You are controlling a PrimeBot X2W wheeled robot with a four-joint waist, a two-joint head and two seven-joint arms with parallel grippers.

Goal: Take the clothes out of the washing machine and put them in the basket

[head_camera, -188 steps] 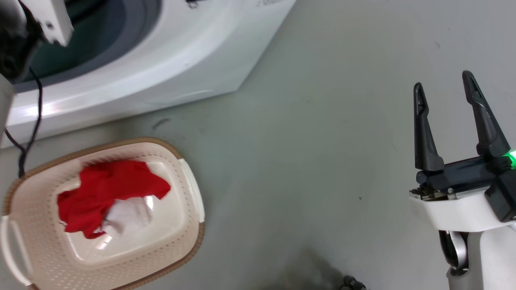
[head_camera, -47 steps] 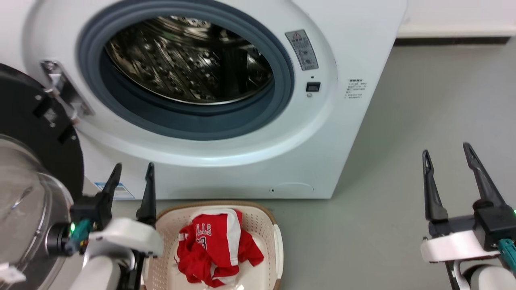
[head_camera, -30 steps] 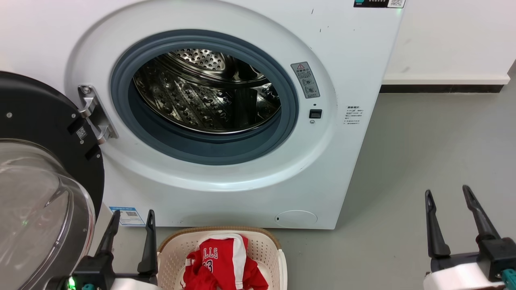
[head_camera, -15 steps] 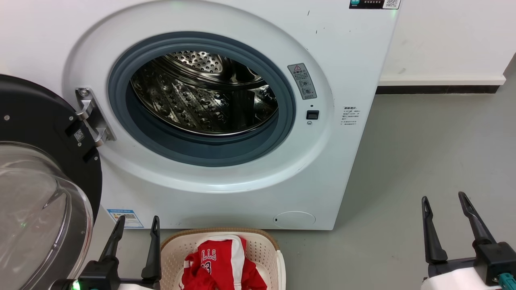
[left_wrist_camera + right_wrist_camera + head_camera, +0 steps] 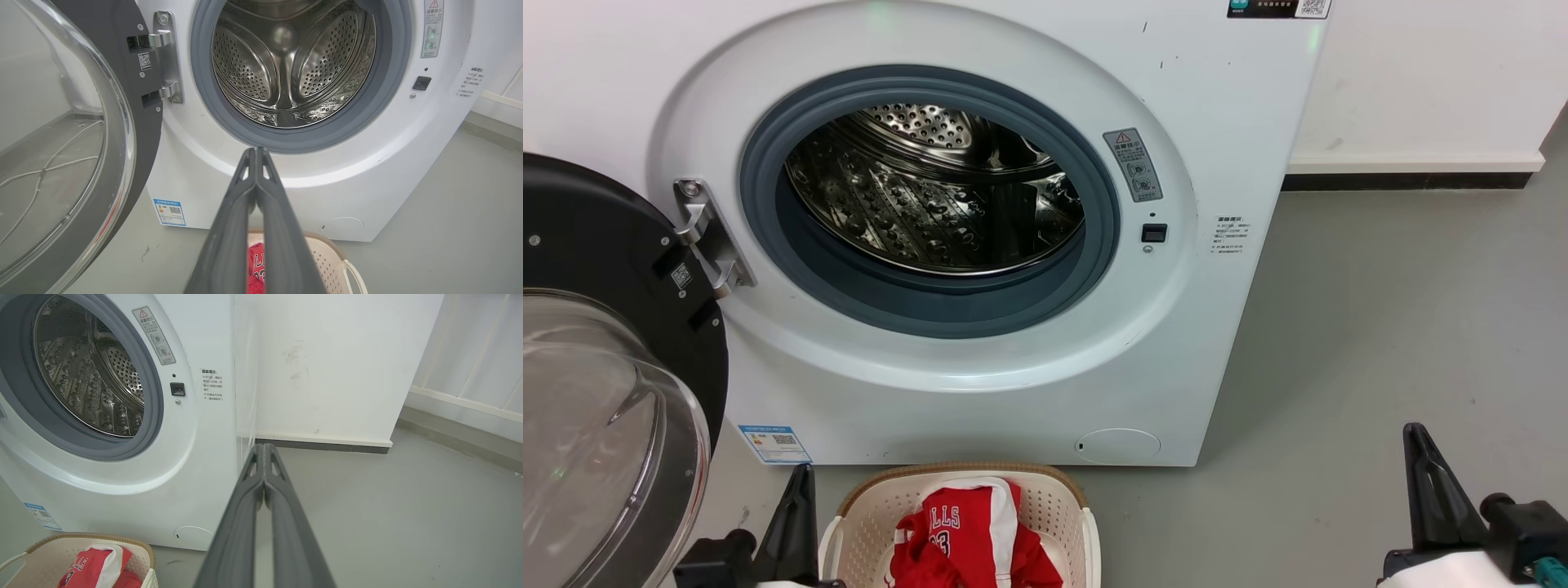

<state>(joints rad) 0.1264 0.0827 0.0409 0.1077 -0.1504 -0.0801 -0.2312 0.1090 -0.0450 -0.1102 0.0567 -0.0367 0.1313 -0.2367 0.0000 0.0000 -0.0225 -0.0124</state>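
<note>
— How far along am I?

— Start with the machine (image 5: 1217,122). Its door (image 5: 596,384) hangs wide open to the left of the machine's opening, so your way into the drum (image 5: 931,196) is free. As far as your views reach, the drum shows bare steel and no fabric. The lowest part behind the machine's gasket is hidden from you, so I'd judge the task done or very near it, but not certain.

— And the load?

— It's in the basket (image 5: 964,468), which sits on the floor (image 5: 1380,327) right at the foot of the machine, below the drum mouth. That spot makes sense, because it's a short carry down from the opening. The clothes (image 5: 980,539) lie bunched inside, red with a white panel, lettering facing up.

— My arms?

— Both are low and held clear of the machine, one to each side of its front, pointing toward it. Your left jaws are closed and empty. Their fingers (image 5: 229,228) meet at the tips and aim just under the drum mouth, above the basket. Your right jaws are closed on nothing too, with their fingers (image 5: 241,522) pointing past the machine's right corner, toward the wall.
</note>
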